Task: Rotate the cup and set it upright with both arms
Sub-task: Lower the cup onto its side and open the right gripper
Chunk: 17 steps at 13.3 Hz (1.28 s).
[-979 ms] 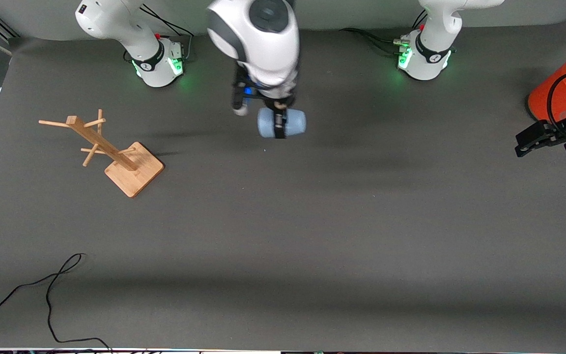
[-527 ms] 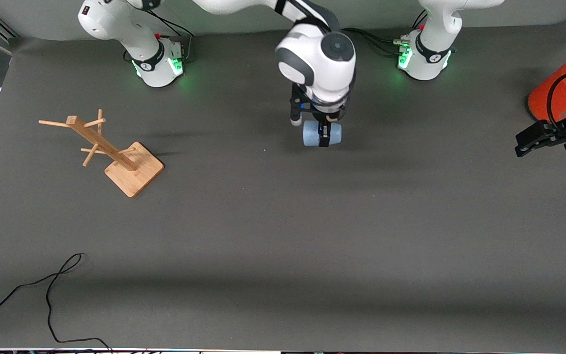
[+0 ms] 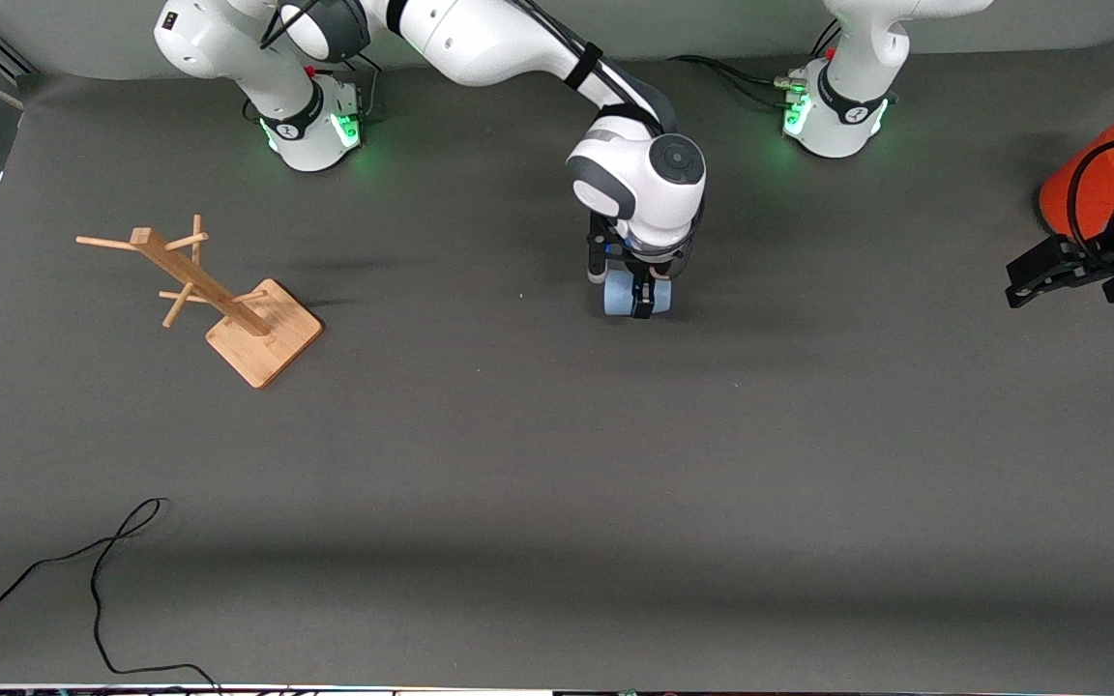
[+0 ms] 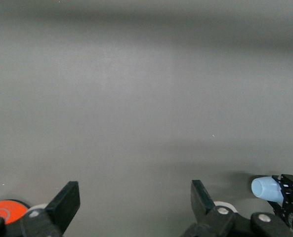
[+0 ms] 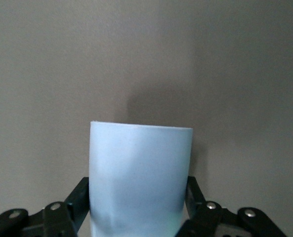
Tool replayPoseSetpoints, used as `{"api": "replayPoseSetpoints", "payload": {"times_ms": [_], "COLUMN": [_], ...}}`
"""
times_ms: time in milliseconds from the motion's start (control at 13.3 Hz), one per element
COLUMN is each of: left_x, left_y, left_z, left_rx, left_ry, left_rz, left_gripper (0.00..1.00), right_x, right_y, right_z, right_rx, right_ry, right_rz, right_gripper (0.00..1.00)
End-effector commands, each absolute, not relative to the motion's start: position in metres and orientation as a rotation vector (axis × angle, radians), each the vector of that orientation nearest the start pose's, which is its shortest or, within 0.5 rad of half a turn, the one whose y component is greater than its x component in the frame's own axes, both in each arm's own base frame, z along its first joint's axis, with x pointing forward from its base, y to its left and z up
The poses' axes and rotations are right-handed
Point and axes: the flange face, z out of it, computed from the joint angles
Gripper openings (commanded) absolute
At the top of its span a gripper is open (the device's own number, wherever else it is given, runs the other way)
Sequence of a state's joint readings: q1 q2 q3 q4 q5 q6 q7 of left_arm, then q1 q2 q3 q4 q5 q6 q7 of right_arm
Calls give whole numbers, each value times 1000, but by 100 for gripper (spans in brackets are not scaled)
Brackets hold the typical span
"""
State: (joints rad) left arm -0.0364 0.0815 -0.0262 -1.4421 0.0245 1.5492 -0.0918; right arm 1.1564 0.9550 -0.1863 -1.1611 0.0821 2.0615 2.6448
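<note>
The light-blue cup (image 3: 619, 293) lies on its side in my right gripper (image 3: 642, 295), close over the middle of the grey table, a little toward the robots' bases. I cannot tell if it touches the table. In the right wrist view the cup (image 5: 140, 158) fills the gap between the black fingers (image 5: 79, 195) of my right gripper (image 5: 139, 190), which is shut on it. My left gripper (image 3: 1021, 282) waits open and empty at the left arm's end of the table. In the left wrist view my left gripper (image 4: 135, 190) is wide open, and the cup (image 4: 266, 188) shows far off.
A wooden rack (image 3: 199, 290) stands toward the right arm's end of the table. A large orange-red cylinder (image 3: 1094, 184) with a grey top stands next to my left gripper and shows in the left wrist view (image 4: 3, 210). A black cable (image 3: 93, 580) lies near the front edge.
My right arm has carried the cup toward the left arm's end and lowered it close to the table. My left gripper has shifted slightly.
</note>
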Motion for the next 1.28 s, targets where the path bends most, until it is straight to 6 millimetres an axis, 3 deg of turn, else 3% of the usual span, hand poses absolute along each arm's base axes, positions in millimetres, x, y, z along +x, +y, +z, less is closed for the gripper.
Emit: {"api": "replayPoseSetpoints", "payload": {"times_ms": [0, 151, 377, 452, 527, 979, 1054, 1205], "left_x": [578, 578, 577, 577, 577, 577, 577, 577], "left_y": [-36, -39, -39, -40, -43, -47, -46, -46], "left_z": [642, 642, 641, 642, 642, 642, 642, 642], "left_rx": [-3116, -3115, -3115, -3115, -3116, -3119, -3119, -3120], "left_ry": [-50, -43, -41, -38, -34, -21, -24, -21], "left_rz": [-58, -59, -49, -52, -49, -56, -56, -58], "left_gripper": [100, 100, 100, 100, 100, 100, 100, 100], "right_x": [386, 386, 386, 387, 388, 405, 404, 403], "right_y": [662, 661, 660, 660, 661, 653, 652, 650], "right_z": [200, 189, 185, 187, 190, 237, 249, 296], "right_rx": [-2132, -2132, -2141, -2144, -2146, -2134, -2140, -2127], "right_ry": [2298, 2294, 2288, 2282, 2274, 2286, 2298, 2332], "right_rz": [-163, -168, -179, -179, -176, -139, -133, -47], "right_gripper": [23, 42, 59, 77, 100, 100, 100, 100]}}
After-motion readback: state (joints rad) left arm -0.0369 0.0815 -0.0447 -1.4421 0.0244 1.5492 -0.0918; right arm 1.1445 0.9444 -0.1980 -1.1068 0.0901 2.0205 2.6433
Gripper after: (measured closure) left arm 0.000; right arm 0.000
